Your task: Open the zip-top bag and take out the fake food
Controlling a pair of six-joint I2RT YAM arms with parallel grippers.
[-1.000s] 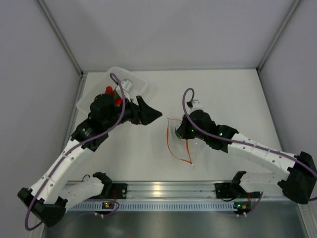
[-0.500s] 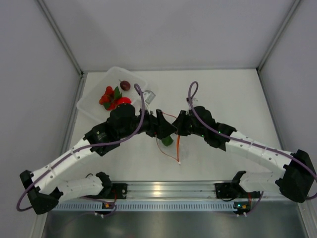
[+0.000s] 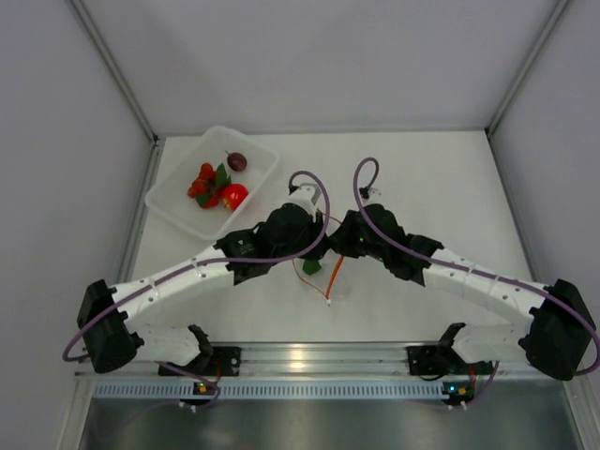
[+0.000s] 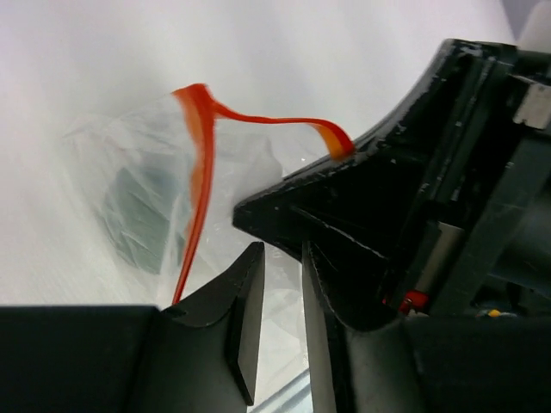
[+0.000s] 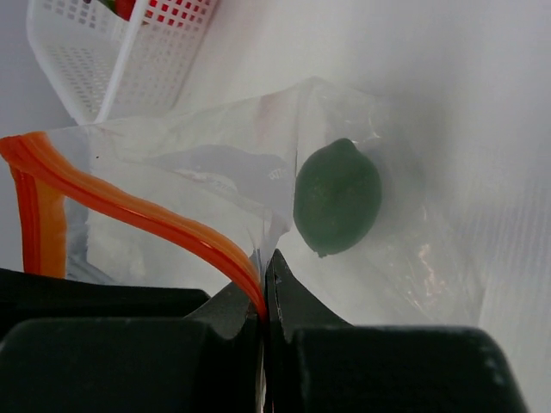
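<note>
At centre, right claw [image 5: 265,261] pinches the zip-top bag [image 5: 194,172]; left claw [image 4: 281,258] nearly closed, hold unclear.

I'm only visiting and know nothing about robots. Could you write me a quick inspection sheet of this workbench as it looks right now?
Surface: white table.
Job's things: zip-top bag lies mid-table with a green ball inside. The red tomato, maroon ball and red-berry cluster lie in the tub.
Clutter: nothing seen.
Grippers: right gripper is shut on the bag's orange zip strip. Left gripper is at the bag's mouth, jaws nearly together; grip cannot be told.
Cables: left purple cable and right purple cable loop above the wrists.
Surroundings: grey walls; metal rail at the near edge.
</note>
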